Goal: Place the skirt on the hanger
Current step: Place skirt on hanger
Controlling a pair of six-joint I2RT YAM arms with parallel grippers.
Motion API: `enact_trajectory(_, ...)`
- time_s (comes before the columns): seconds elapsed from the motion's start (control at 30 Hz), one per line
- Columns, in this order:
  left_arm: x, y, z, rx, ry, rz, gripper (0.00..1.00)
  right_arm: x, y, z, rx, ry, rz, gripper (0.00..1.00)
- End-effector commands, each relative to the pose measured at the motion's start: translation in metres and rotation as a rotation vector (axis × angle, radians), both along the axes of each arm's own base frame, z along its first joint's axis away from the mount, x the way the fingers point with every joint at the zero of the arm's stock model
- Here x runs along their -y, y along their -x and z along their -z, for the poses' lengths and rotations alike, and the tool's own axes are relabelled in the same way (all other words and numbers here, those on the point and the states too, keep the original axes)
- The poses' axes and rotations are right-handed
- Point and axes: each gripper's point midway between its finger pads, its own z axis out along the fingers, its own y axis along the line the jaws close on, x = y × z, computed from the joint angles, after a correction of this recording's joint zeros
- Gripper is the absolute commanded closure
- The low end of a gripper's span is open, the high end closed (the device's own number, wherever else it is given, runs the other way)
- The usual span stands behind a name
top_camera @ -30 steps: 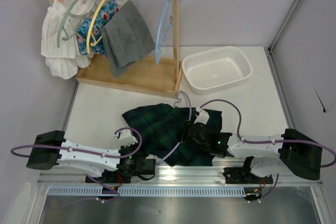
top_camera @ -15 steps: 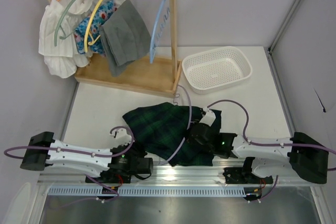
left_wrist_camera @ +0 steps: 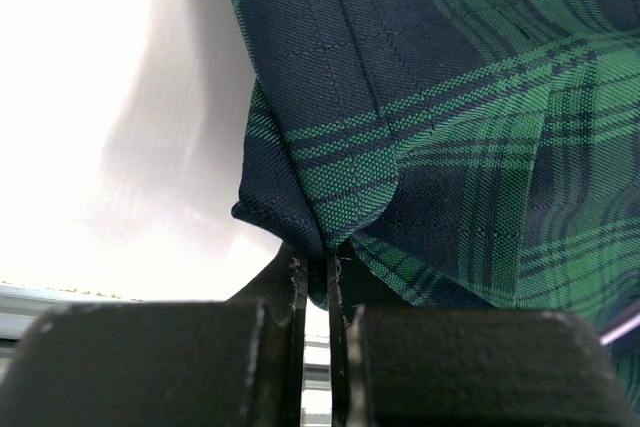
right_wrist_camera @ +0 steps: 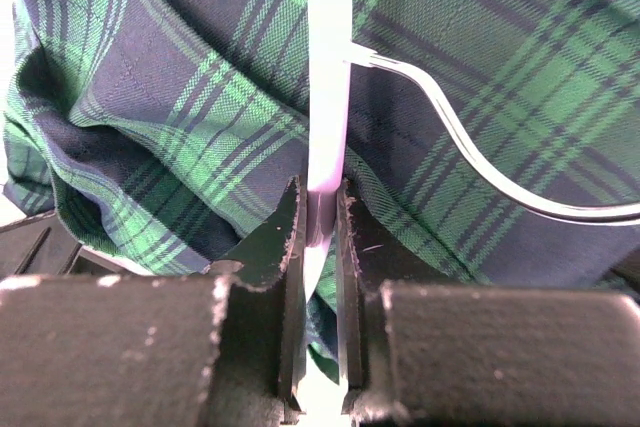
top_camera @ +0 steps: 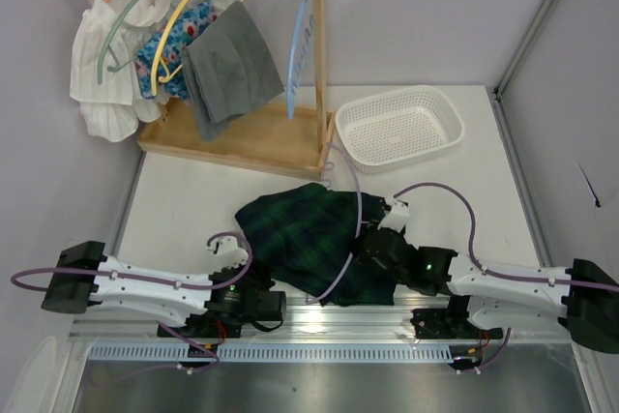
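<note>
The skirt (top_camera: 305, 229), dark green and navy plaid, lies crumpled on the white table between the two arms. A pale lilac hanger (top_camera: 359, 208) with a wire hook lies across the skirt's right part. My left gripper (top_camera: 257, 278) is at the skirt's near-left edge and is shut on a fold of the skirt (left_wrist_camera: 420, 97), pinched between the jaws of the left gripper (left_wrist_camera: 317, 272). My right gripper (top_camera: 368, 241) is over the skirt's right side. In the right wrist view the right gripper (right_wrist_camera: 322, 209) is shut on the hanger (right_wrist_camera: 328, 67), whose wire hook (right_wrist_camera: 470, 162) curves off right over the skirt (right_wrist_camera: 180, 77).
A wooden rack (top_camera: 237, 137) at the back left holds several garments on hangers and a bare blue hanger (top_camera: 300, 41). A white mesh basket (top_camera: 398, 126) stands at the back right. A metal rail (top_camera: 329, 321) runs along the near edge.
The right gripper has closed on the hanger, and the right arm has stretched out to the right. The skirt and hanger have shifted slightly right. The left gripper stays shut on the skirt.
</note>
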Motion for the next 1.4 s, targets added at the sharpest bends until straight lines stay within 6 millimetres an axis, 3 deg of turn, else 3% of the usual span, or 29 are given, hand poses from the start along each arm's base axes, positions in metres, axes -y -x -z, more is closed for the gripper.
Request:
enact_trajectory(0.0,-0.019,-0.016,-0.016,0.043,0.353,-0.358,1.00,0.055,-0.019,-0.005,0.109,0.190,0.105,1.00)
enact_trajectory(0.2,-0.011,-0.017,-0.015,0.058,0.324,-0.315,1.00,0.056,-0.034,-0.034,0.145,0.154,0.015,1.00)
enact_trajectory(0.3,0.017,-0.019,-0.031,0.087,0.303,-0.236,0.99,0.039,-0.034,-0.052,0.157,0.121,-0.073,1.00)
enact_trajectory(0.33,0.021,-0.019,-0.029,0.099,0.258,-0.213,0.85,0.033,-0.035,-0.061,0.169,0.118,-0.100,1.00)
enact_trajectory(0.4,0.040,-0.020,-0.043,0.122,0.221,-0.152,0.43,0.023,-0.033,-0.061,0.152,0.118,-0.151,1.00)
enact_trajectory(0.43,0.042,-0.021,-0.043,0.132,0.184,-0.136,0.31,0.020,-0.033,-0.066,0.156,0.121,-0.166,1.00)
enact_trajectory(0.5,0.051,-0.023,-0.058,0.163,0.165,-0.102,0.19,0.019,-0.032,-0.066,0.147,0.143,-0.183,1.00)
enact_trajectory(0.6,0.065,-0.025,-0.082,0.206,0.192,-0.011,0.07,0.024,-0.035,-0.084,0.174,0.191,-0.202,1.00)
enact_trajectory(0.63,0.068,-0.025,-0.097,0.202,0.260,0.012,0.06,0.025,-0.040,-0.103,0.206,0.193,-0.200,1.00)
enact_trajectory(0.67,0.065,-0.030,-0.098,0.221,0.155,0.097,0.06,0.027,-0.041,-0.111,0.216,0.197,-0.206,1.00)
enact_trajectory(0.7,0.067,-0.032,-0.099,0.222,0.163,0.139,0.04,0.030,-0.041,-0.114,0.214,0.219,-0.217,1.00)
enact_trajectory(0.73,0.090,-0.028,-0.109,0.196,0.281,0.221,0.04,0.030,-0.040,-0.120,0.224,0.221,-0.241,1.00)
enact_trajectory(0.77,0.082,-0.041,-0.125,0.240,0.260,0.271,0.04,0.032,-0.045,-0.137,0.260,0.230,-0.243,1.00)
enact_trajectory(0.83,0.083,-0.048,-0.141,0.263,0.298,0.326,0.04,0.037,-0.044,-0.147,0.275,0.255,-0.257,1.00)
enact_trajectory(0.9,0.071,-0.057,-0.140,0.258,0.180,0.369,0.04,0.040,-0.046,-0.167,0.309,0.245,-0.269,1.00)
enact_trajectory(0.93,0.066,-0.061,-0.155,0.279,0.107,0.392,0.04,0.037,-0.044,-0.174,0.317,0.222,-0.301,1.00)
enact_trajectory(1.0,0.065,-0.068,-0.155,0.248,0.035,0.411,0.01,0.037,-0.043,-0.195,0.343,0.201,-0.324,1.00)
enact_trajectory(1.1,0.077,-0.073,-0.156,0.236,0.020,0.506,0.01,0.033,-0.038,-0.203,0.325,0.212,-0.386,1.00)
enact_trajectory(1.13,0.083,-0.073,-0.156,0.248,0.025,0.544,0.00,0.032,-0.037,-0.217,0.339,0.201,-0.388,1.00)
enact_trajectory(1.17,0.086,-0.073,-0.156,0.266,0.013,0.585,0.00,0.032,-0.038,-0.216,0.329,0.207,-0.386,1.00)
enact_trajectory(1.2,0.100,-0.068,-0.167,0.306,0.061,0.659,0.01,0.032,-0.038,-0.218,0.327,0.207,-0.387,1.00)
enact_trajectory(1.27,0.109,-0.061,-0.180,0.381,0.046,0.768,0.01,0.033,-0.039,-0.222,0.326,0.198,-0.370,1.00)
enact_trajectory(1.37,0.110,-0.059,-0.184,0.392,-0.001,0.818,0.00,0.032,-0.042,-0.217,0.295,0.180,-0.331,1.00)
